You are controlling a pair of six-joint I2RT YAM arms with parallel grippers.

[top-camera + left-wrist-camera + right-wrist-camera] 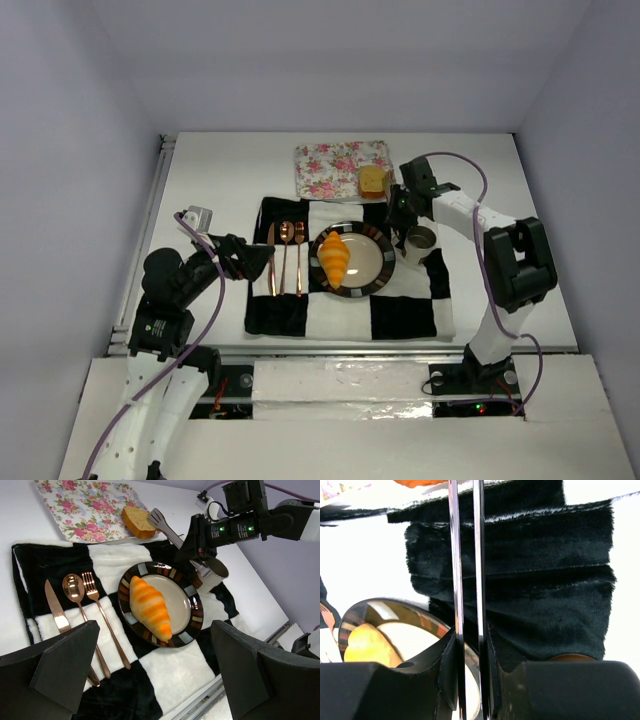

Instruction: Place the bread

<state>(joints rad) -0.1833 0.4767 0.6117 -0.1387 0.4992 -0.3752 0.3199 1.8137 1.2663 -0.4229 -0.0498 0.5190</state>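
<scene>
Jaws of the left gripper (262, 258) stand wide apart and empty, high over the cutlery side of the checked cloth (400, 315). The right gripper (395, 200) is clenched on a pair of metal tongs (167, 527).

From above, the croissant (334, 257) lies on the striped-rim plate (385, 262) on the cloth, near the desk's (220, 180) centre. The bun (373, 181) sits at the right end of the floral tray (330, 168), toward the desk's far edge. The right gripper is just beside it, and a metal cup (420, 240) stands by the plate's right rim. The tongs are hard to make out here.

The left wrist view shows them plainly. They reach from the right gripper to the bun's near side, but I cannot tell whether the tip touches it. It also shows knife, spoon and fork lined up left of the plate.

The right wrist view adds only the grip itself: two thin blades pinched between the fingers and running nearly parallel. No bread is seen between them, and the tips lie past the top edge.

Both pieces look light and soft, with a crust that would dent or crumble. I judge the bun is best taken across its flat sides with a gentle squeeze. The croissant is best held at its thick middle, not its tapered ends.
</scene>
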